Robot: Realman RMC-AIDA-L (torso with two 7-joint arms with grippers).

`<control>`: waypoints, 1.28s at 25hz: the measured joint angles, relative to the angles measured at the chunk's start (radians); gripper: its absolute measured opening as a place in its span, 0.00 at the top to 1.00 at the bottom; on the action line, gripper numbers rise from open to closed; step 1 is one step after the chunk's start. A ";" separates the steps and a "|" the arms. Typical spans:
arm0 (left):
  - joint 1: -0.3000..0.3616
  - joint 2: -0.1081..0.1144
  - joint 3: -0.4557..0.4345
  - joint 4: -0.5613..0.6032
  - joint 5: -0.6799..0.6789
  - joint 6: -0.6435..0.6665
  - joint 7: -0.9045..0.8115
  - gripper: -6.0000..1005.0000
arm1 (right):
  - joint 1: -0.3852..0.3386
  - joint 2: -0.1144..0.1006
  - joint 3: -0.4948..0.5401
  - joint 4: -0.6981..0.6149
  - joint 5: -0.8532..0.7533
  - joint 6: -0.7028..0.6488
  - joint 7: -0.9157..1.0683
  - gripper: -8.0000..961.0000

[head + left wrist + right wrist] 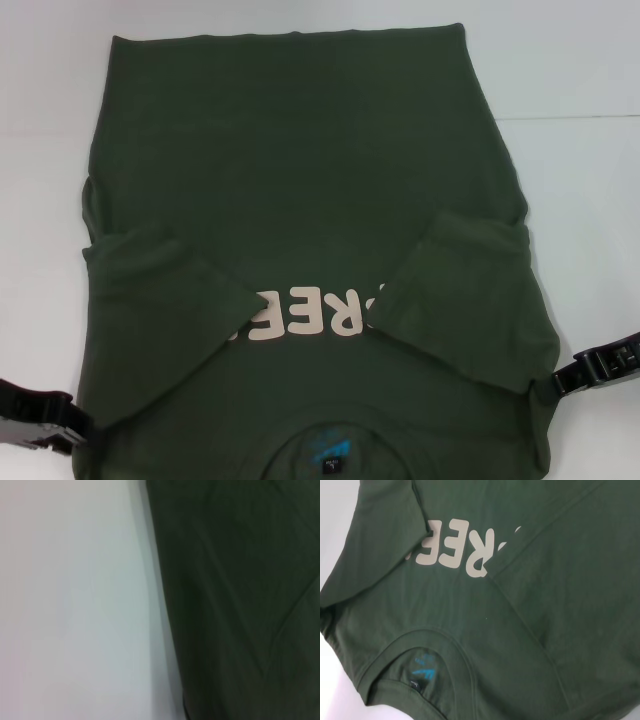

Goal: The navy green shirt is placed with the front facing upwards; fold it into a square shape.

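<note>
The navy green shirt lies flat on the white table, front up, with its collar nearest me. Both short sleeves are folded inward over the chest, the left sleeve and the right sleeve each covering an end of the pale lettering. A blue neck label shows inside the collar. My left gripper sits at the shirt's near left edge by the shoulder. On the opposite side, my right gripper touches the near right edge. The right wrist view shows the lettering and label; the left wrist view shows the shirt's side edge.
The white table runs bare on both sides of the shirt and beyond its far hem. In the left wrist view the table fills the half beside the cloth.
</note>
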 joint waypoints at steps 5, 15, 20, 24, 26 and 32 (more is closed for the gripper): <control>-0.005 0.000 0.000 -0.004 0.000 -0.006 0.002 0.77 | -0.001 0.001 0.000 0.006 0.002 0.000 0.000 0.95; 0.001 0.000 -0.007 -0.012 -0.009 -0.006 0.054 0.95 | -0.016 -0.007 0.010 0.014 0.055 0.004 -0.016 0.95; 0.005 0.005 -0.032 -0.036 -0.028 -0.009 0.163 0.98 | -0.045 -0.012 0.100 0.064 0.085 -0.002 -0.136 0.95; 0.003 0.013 -0.154 -0.090 -0.074 -0.011 0.318 0.98 | -0.079 -0.010 0.194 0.142 0.114 0.015 -0.290 0.95; 0.006 0.020 -0.216 -0.128 -0.109 -0.011 0.410 0.98 | -0.099 -0.005 0.242 0.190 0.136 0.028 -0.388 0.95; 0.008 0.053 -0.354 -0.259 -0.143 -0.015 0.644 0.98 | -0.144 -0.003 0.341 0.320 0.205 0.040 -0.611 0.95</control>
